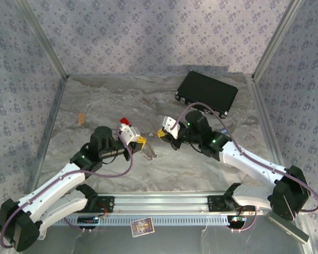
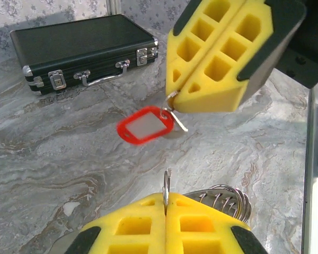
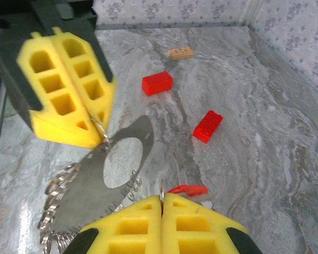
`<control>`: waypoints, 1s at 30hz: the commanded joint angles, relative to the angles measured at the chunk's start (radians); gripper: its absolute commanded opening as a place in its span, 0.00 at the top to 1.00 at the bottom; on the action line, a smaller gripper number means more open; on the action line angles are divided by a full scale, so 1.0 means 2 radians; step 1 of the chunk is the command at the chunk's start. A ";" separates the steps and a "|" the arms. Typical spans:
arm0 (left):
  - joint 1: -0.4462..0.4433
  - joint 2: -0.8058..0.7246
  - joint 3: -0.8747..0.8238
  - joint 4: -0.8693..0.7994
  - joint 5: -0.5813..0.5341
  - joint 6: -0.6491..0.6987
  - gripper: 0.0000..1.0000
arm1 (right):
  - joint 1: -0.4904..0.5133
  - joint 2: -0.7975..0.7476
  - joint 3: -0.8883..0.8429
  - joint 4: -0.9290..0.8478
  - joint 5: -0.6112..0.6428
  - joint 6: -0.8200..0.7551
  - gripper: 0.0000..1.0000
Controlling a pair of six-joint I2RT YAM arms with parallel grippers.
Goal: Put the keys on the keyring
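The keyring (image 3: 85,198) is a flat grey ring with a round hole and several small wire loops along its rim. It hangs tilted from my left gripper (image 3: 99,129), which is shut on one small loop at the rim. In the left wrist view that loop stands up between the shut jaws of the left gripper (image 2: 166,202), with the keyring's loops (image 2: 225,198) beside it. My right gripper (image 3: 161,203) is shut on the small ring of the red key (image 3: 188,189), whose red plastic head (image 2: 146,124) dangles below the right gripper (image 2: 175,99). The blue key lies in front of the black case, partly hidden by my right arm.
A black case (image 1: 206,91) lies at the back right. Two red bricks (image 3: 157,83) (image 3: 208,126) and a small tan piece (image 3: 180,52) lie on the marble table (image 1: 95,100). A small card (image 1: 142,226) sits at the near edge. Both grippers meet mid-table.
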 commanded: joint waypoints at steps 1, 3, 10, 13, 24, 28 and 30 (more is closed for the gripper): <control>-0.005 0.002 0.020 0.035 0.020 -0.006 1.00 | 0.017 0.003 0.025 -0.034 0.016 -0.042 1.00; -0.005 0.003 0.020 0.035 0.020 -0.009 1.00 | 0.026 0.002 0.025 -0.031 0.025 -0.047 1.00; -0.007 0.011 0.025 0.031 0.013 -0.022 1.00 | 0.048 0.004 0.023 -0.019 0.074 -0.069 1.00; -0.008 0.016 0.027 0.030 0.013 -0.026 1.00 | 0.054 0.004 0.020 -0.017 0.078 -0.079 1.00; -0.012 0.020 0.027 0.035 0.009 -0.027 1.00 | 0.070 0.016 0.022 -0.024 0.088 -0.100 1.00; -0.013 0.020 0.027 0.034 0.010 -0.027 1.00 | 0.073 0.016 0.021 -0.017 0.105 -0.100 1.00; -0.013 0.019 0.026 0.033 0.008 -0.027 1.00 | 0.074 0.013 0.017 -0.011 0.114 -0.103 1.00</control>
